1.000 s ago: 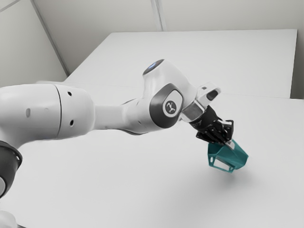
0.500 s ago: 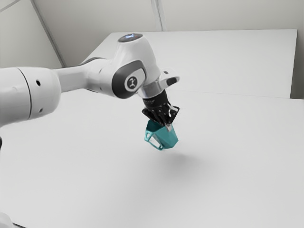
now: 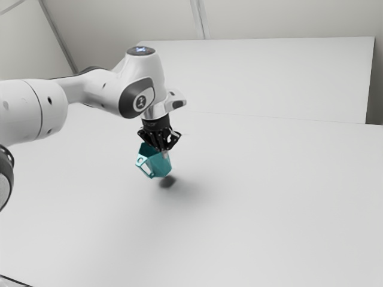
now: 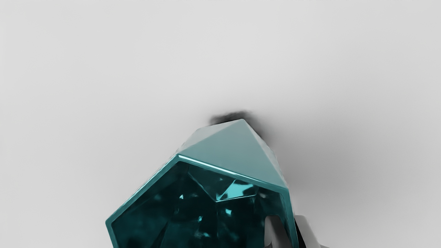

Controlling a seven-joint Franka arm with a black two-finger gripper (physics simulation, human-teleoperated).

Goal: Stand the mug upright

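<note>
Spreading out nearest to me, the white tabletop (image 3: pixel 239 239) runs back beneath the teal mug (image 3: pixel 154 162). The mug hangs from the gripper (image 3: pixel 164 153), leaning, with its mouth turned up and over to the exterior view's left and its handle (image 3: pixel 144 169) on that same side. A small dark shadow (image 3: pixel 167 181) lies close by its base, so I'd guess it's only a little way off the table, low enough to be set down gently.

The hand is pinching the mug's wall: the wrist view has one finger (image 4: pixel 275 230) inside the mouth and the other finger (image 4: pixel 306 230) outside, the wall caught between them. That seems a sensible hold, since it leaves the base free to meet the table. It's off to one side, though, so the weight might swing the mug about the pinch. The lean wants taking out and the base bringing down flat before anything lets go; dropped like this, it could well roll over onto its handle.

Farther back, the white arm (image 3: pixel 90 92) comes in from the exterior view's left, its wrist above the mug. Beyond stand a pale panel (image 3: pixel 257 78) and the greyish wall (image 3: pixel 287 18).
</note>
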